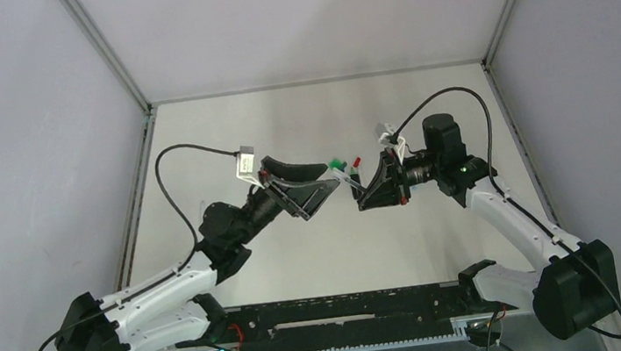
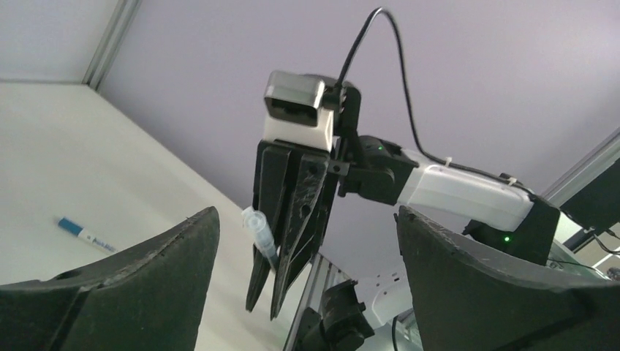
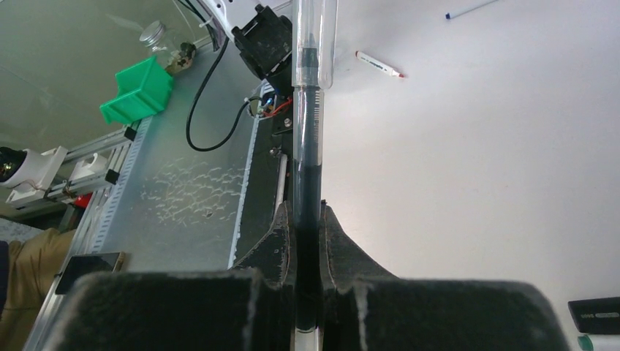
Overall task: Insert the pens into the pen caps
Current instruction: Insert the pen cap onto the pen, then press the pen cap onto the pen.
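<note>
Where the overhead view looks down, a plain white bench fills a booth of pale grey walls framed by aluminium posts. A black rail runs along the near edge between the arm bases. Surface matte, evenly lit.

Both arms reach toward mid-bench and meet nose to nose above it.
- Left tool: spread wide, holding nothing.
- Right tool: clamped tight on a clear-barrelled pen with dark ink, the barrel sticking straight out past the fingertips. A translucent cap sleeves the pen's far end.

From overhead the pen is barely a sliver. A green speck and a red speck show near the tool tips, too small to name.

The left wrist view gives the clearest look at the capped end. It stands in the gap between that tool's own black fingers, apart from both. This view also picks up a white marker with a blue end lying flat on the bench, well away from the tools.

The right wrist view adds a white marker with a red end and a thin blue-tipped pen, lying apart on the bench. Beyond the near edge it shows a green plastic bin with a small glass jar just beside it.
</note>
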Motion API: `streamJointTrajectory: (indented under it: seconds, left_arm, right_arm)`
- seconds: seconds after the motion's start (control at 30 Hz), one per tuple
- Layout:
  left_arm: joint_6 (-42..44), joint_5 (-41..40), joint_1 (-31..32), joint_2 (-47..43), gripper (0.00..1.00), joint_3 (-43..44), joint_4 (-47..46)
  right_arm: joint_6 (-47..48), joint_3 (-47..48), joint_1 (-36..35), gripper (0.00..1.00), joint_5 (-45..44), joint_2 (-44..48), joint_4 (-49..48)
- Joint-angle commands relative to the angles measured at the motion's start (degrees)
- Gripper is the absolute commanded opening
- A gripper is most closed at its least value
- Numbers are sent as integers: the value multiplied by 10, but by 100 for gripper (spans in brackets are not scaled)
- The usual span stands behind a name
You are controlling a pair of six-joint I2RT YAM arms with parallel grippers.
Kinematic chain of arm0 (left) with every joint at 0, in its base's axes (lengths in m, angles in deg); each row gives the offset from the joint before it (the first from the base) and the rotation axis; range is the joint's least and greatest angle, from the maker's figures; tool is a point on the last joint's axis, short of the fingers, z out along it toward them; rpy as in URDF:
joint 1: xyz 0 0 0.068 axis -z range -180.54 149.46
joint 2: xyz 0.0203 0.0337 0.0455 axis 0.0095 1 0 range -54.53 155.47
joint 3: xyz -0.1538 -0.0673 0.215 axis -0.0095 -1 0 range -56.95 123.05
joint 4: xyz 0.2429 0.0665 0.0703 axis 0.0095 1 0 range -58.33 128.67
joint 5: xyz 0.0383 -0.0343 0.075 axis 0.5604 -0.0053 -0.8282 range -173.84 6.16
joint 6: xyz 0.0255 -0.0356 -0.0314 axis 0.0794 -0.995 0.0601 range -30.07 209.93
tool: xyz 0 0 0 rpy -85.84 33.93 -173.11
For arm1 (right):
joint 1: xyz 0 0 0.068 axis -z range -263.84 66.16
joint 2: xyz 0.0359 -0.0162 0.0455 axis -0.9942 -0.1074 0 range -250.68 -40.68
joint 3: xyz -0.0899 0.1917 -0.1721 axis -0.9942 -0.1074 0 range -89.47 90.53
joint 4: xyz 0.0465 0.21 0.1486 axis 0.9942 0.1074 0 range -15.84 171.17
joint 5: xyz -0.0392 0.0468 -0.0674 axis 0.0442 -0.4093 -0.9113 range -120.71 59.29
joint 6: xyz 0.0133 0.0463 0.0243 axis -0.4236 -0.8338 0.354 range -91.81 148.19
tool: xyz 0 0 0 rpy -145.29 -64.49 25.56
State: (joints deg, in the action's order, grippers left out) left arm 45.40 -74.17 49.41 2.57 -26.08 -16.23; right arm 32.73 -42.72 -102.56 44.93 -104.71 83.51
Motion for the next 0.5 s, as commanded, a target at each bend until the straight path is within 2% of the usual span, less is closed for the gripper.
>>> streamJointTrajectory:
  seconds: [0.0,0.17,0.47]
  left_arm:
    - [11,-9,-3,-6,97,5,-68]
    - [2,-19,-5,-11,100,-1,-73]
    - [-29,9,-7,10,94,-20,-144]
  right_arm:
    - [17,11,4,0,21,7,5]
    - [26,13,5,0,21,6,13]
    - [31,14,5,0,22,0,17]
